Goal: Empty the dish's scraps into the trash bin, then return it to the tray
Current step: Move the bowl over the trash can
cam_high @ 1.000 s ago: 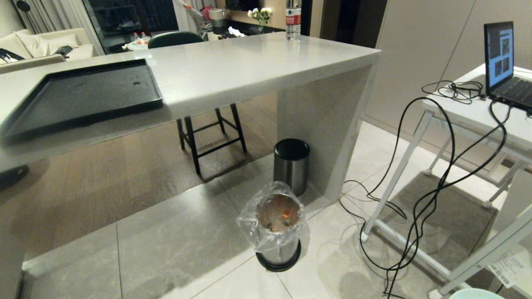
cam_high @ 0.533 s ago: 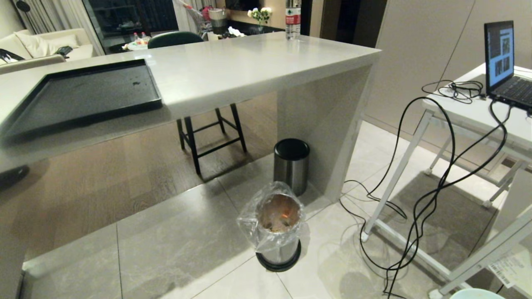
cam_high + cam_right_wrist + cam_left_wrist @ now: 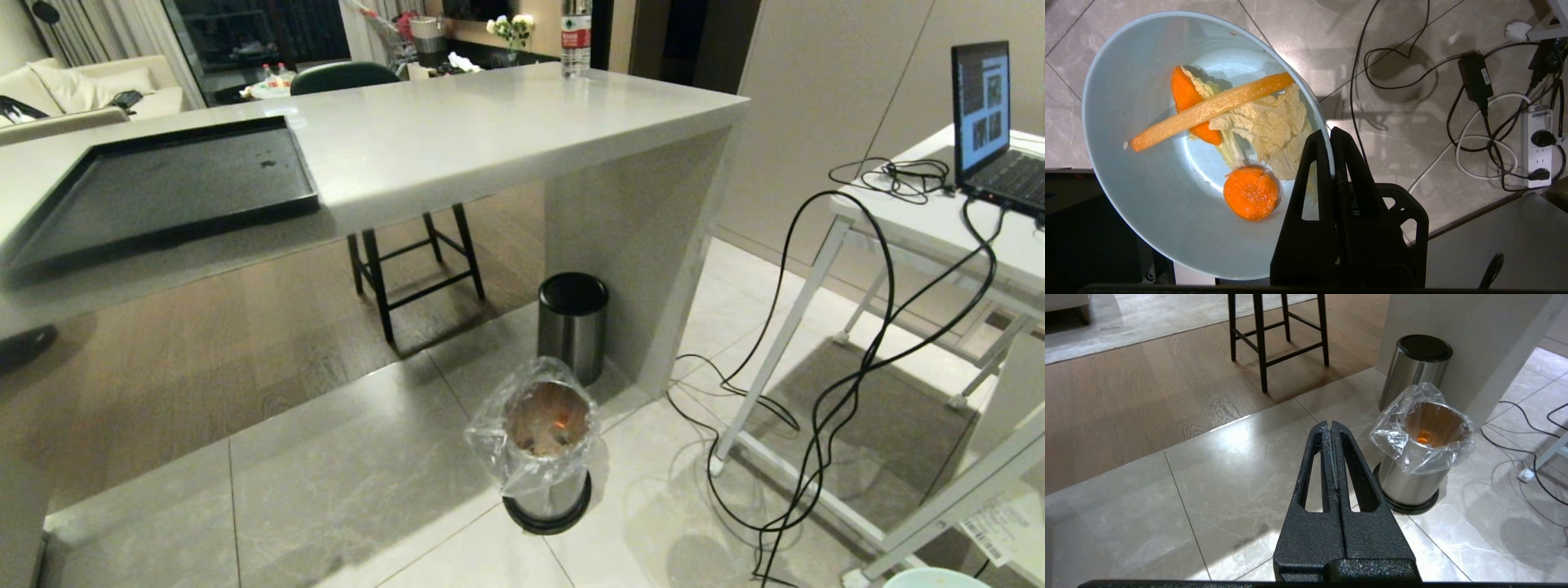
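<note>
No difference from the earlier head views is seen: the black tray (image 3: pixel 167 184) lies unchanged at 10 o'clock on the white counter (image 3: pixel 490 131), and the trash bin (image 3: pixel 545 445), lined with a crinkled clear bag, stands on the floor tiles at 6 o'clock, in front of a lidded steel bin (image 3: pixel 573 325). The left gripper (image 3: pixel 1330 426) is held over the floor with its jaws pressed together, empty, the trash bin at its 3 o'clock. At the right, the right gripper (image 3: pixel 1329 136) is clamped on the rim of the dish (image 3: pixel 1139 196), a smooth pale-blue bowl held above the tiles. The scraps (image 3: pixel 1237 122) lie inside: a carrot strip, carrot slices and pale cabbage.
</note>
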{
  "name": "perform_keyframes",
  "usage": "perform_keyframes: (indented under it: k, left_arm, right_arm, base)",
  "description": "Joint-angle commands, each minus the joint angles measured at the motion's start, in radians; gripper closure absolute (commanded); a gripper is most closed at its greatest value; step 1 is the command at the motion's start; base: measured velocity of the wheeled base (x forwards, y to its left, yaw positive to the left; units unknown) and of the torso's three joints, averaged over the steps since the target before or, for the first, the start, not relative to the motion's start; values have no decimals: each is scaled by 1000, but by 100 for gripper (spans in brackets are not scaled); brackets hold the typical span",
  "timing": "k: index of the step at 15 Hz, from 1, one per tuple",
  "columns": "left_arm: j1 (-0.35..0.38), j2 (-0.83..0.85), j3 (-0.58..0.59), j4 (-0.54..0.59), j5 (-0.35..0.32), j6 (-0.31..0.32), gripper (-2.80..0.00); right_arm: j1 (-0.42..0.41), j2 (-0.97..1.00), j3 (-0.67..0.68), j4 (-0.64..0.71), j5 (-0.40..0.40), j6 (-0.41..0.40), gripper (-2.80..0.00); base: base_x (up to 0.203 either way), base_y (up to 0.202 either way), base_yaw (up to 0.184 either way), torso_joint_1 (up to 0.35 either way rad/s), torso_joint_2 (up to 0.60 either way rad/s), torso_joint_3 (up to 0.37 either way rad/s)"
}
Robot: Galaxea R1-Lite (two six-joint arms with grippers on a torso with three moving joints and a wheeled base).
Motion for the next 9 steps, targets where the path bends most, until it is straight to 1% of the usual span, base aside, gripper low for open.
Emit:
perform_keyframes:
  k: [1,2,4,9]
  left_arm:
    - [0,1,0,-1,0,0,0]
    - [0,1,0,-1,1,0,0]
    - [0,1,0,1,0,-2,0]
    - [0,1,0,1,0,-2,0]
  right_arm:
    - [-1,1,0,3,1,0,0]
    - [-1,1,0,4,1,2,0]
    - [-1,-1,2,4,1,2,0]
    - [-6,1,8,4,1,0,0]
  base:
    - [0,0,0,0,0,0]
    - [0,0,0,0,0,0]
    - [0,0,0,2,2,-109]
    - [0,0,0,2,2,-188]
